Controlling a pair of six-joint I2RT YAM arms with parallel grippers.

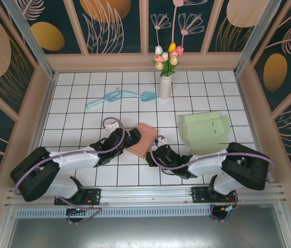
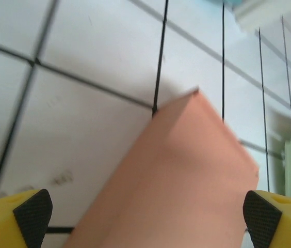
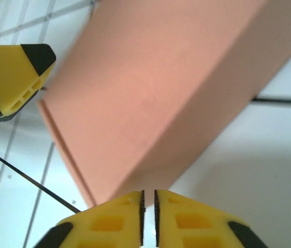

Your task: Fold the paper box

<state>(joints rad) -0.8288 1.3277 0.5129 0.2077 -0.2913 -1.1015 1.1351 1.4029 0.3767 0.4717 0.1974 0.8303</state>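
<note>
The left hand (image 1: 133, 137) is spread wide, its pads (image 2: 32, 211) straddling the salmon paper box (image 1: 144, 138) from 9 o'clock but not closed on it. The box lies near the centre of the tabletop (image 1: 73, 124). The right hand (image 1: 156, 150) is clenched at the box's 5 o'clock corner, with nothing visible between its tips. The risk I see is that the unclamped box slides or spins toward 12 o'clock when pushed, denting a wall instead of folding.

No readable text, labels, nos. or signs on anything in view.
</note>
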